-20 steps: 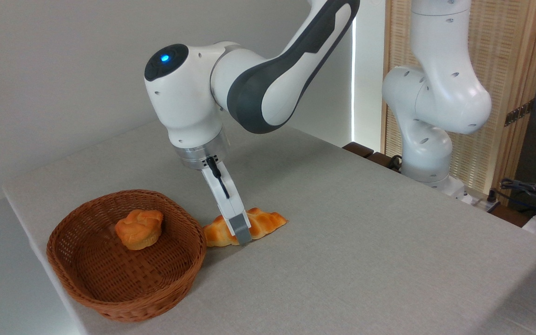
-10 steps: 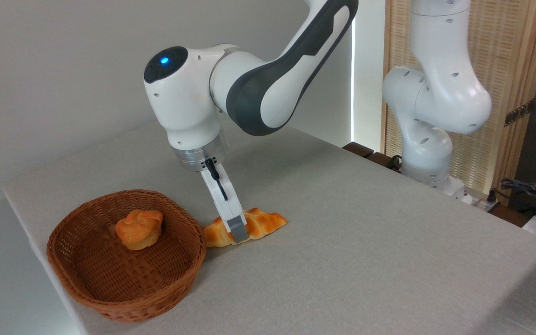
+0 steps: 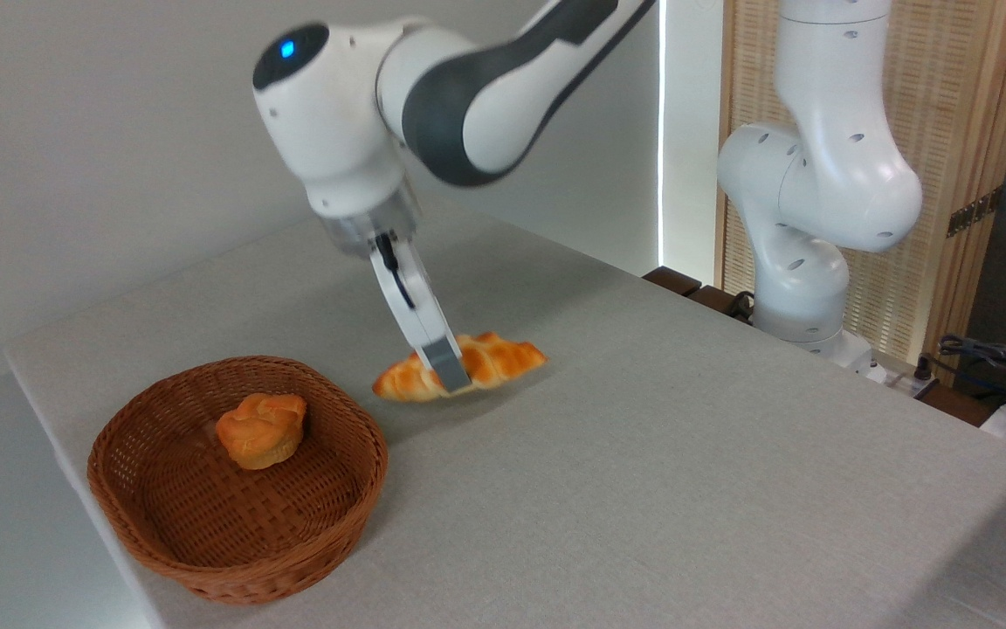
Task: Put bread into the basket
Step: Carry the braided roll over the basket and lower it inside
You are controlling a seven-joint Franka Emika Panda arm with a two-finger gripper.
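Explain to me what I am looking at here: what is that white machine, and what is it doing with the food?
The white machine is a robot arm bolted beside a table covered in grey cloth. One fixed camera, standing off the table's corner, takes the picture. At the arm's tip is a gripper with two thin fingers that pinch things. They are closed on a long braided bread, which hangs in the air above the cloth, its shadow lying below it. To the left stands a round wicker basket with a small orange bun already inside. The bread is not yet over the basket; it is up and to the right of it. Cables lie at the far right edge.
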